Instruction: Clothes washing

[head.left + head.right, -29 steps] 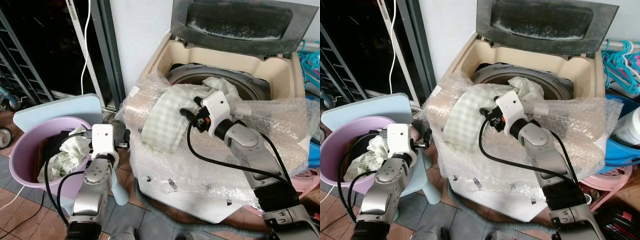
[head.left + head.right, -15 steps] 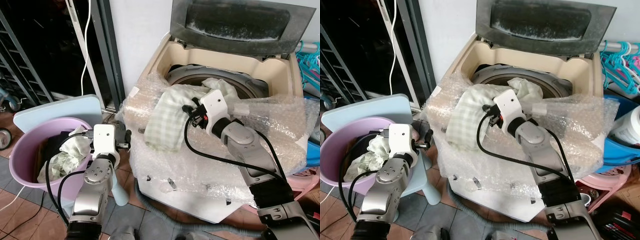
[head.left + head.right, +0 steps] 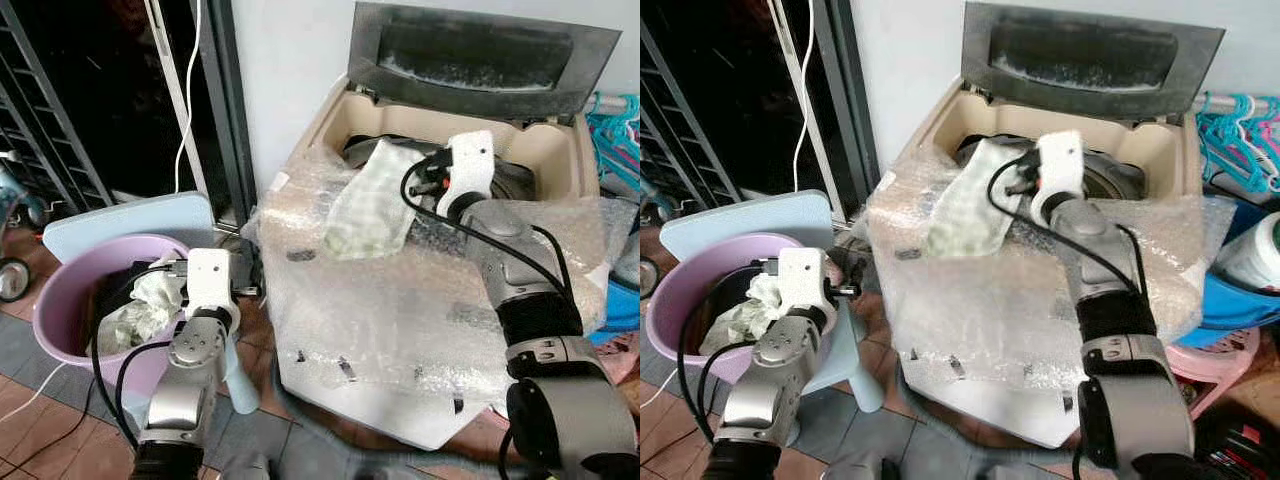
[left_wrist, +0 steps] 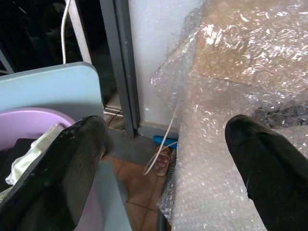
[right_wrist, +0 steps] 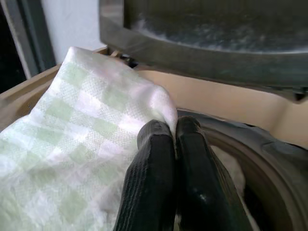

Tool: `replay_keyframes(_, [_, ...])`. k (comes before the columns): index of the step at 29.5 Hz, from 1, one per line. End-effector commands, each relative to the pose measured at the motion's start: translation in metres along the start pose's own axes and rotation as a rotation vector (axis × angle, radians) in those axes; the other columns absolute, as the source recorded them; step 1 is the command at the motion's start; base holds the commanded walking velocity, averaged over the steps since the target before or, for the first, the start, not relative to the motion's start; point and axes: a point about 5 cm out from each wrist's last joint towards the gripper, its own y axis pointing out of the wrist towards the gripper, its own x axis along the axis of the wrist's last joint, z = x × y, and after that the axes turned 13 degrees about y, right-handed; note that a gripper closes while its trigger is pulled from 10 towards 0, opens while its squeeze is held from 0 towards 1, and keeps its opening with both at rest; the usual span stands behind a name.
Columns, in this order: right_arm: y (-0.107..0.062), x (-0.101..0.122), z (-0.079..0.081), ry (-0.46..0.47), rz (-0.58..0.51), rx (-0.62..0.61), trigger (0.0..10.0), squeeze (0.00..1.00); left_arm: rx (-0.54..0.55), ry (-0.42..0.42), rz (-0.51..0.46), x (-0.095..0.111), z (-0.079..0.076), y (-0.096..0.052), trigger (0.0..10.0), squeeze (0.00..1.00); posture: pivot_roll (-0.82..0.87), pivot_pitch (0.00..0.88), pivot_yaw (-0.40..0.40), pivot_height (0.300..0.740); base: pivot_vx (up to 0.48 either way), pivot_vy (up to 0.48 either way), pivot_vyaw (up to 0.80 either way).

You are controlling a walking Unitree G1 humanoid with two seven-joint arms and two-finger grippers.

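The right gripper [image 5: 164,144] is raised over the front rim of the top-loading washing machine [image 3: 560,160], its 2 black fingers [image 5: 151,163] pressed together on a fold of a green-and-white checked cloth [image 3: 372,200]. The cloth hangs from that pinch, its upper part at the edge of the drum opening [image 3: 1105,182] and its lower part draped outward over the bubble wrap [image 3: 400,300] that covers the machine's front and top edge. In the right wrist view the cloth spreads away from the fingertips, with the grey open lid [image 5: 202,33] above and the dark ring of the drum just beyond. The lid stands upright at the back of the machine.

The left gripper [image 4: 163,144] hangs low between the machine and a light purple laundry tub [image 3: 60,320], its 2 fingers [image 4: 72,163] spread wide and holding nothing. The left wrist view looks past them at the bubble wrap, a dark door frame [image 4: 120,62] and tiled floor [image 4: 139,187]. The tub holds more pale and dark laundry [image 3: 140,305] and sits on a light blue stool [image 3: 130,215] beside the machine. A white cable [image 3: 185,90] runs down by the door frame. Teal hangers [image 3: 1240,120] hang at the robot's right of the machine.
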Motion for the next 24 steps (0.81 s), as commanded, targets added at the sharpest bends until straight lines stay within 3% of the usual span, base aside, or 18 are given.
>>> replay_keyframes(1, [0.003,0.023,0.000,0.029,-0.121,-0.018,0.0,0.00,-0.004,0.005,0.002,0.002,-0.003,0.001,10.0,0.00,-0.06,0.000,0.012,0.740,0.000,0.000,0.00])
replay_keyframes(2, [0.002,0.034,0.006,0.014,-0.189,0.012,2.4,0.00,-0.003,0.005,0.003,0.002,-0.003,0.001,10.0,0.00,-0.06,0.000,0.013,0.740,0.000,0.000,0.00])
replay_keyframes(3, [0.002,0.034,0.006,0.014,-0.189,0.012,2.4,0.00,-0.003,0.005,0.003,0.002,-0.003,0.001,10.0,0.00,-0.06,0.000,0.013,0.740,0.000,0.000,0.00])
replay_keyframes(4, [0.001,0.037,0.012,-0.027,-0.206,0.047,10.0,0.00,-0.004,0.004,0.002,0.002,-0.003,0.001,10.0,0.00,-0.06,0.000,0.014,0.740,0.000,0.000,0.00])
replay_keyframes(5, [0.001,0.037,0.012,-0.027,-0.206,0.047,10.0,0.00,-0.004,0.004,0.002,0.002,-0.003,0.001,10.0,0.00,-0.06,0.000,0.014,0.740,0.000,0.000,0.00])
replay_keyframes(6, [-0.001,0.034,0.017,-0.035,-0.206,0.085,10.0,0.44,-0.004,0.003,0.003,0.002,-0.003,0.001,10.0,0.00,-0.06,0.000,0.015,0.740,0.000,0.000,0.00])
replay_keyframes(7, [-0.001,0.034,0.017,-0.035,-0.206,0.085,10.0,0.44,-0.004,0.003,0.003,0.002,-0.003,0.001,10.0,0.00,-0.06,0.000,0.015,0.740,0.000,0.000,0.00])
replay_keyframes(8, [-0.002,0.031,0.019,-0.075,-0.211,0.095,10.0,1.00,-0.005,0.003,0.004,0.001,-0.002,0.001,10.0,0.00,-0.06,0.000,0.017,0.740,0.000,0.000,0.00])
replay_keyframes(15, [-0.018,0.057,0.020,-0.202,-0.469,0.046,10.0,1.00,0.005,0.006,-0.002,0.002,-0.001,0.001,10.0,0.00,-0.06,0.000,0.022,0.740,0.000,0.000,0.00])
replay_keyframes(21, [-0.024,0.049,0.019,-0.186,-0.448,0.068,10.0,1.00,0.027,-0.004,-0.008,0.006,-0.002,0.003,10.0,0.00,-0.06,0.000,0.023,0.740,0.000,0.000,0.00])
replay_keyframes(24, [-0.032,0.032,0.025,-0.146,-0.399,0.143,10.0,1.00,0.052,-0.009,0.009,0.005,0.000,0.003,10.0,0.00,-0.06,0.000,0.021,0.740,0.000,0.008,0.00])
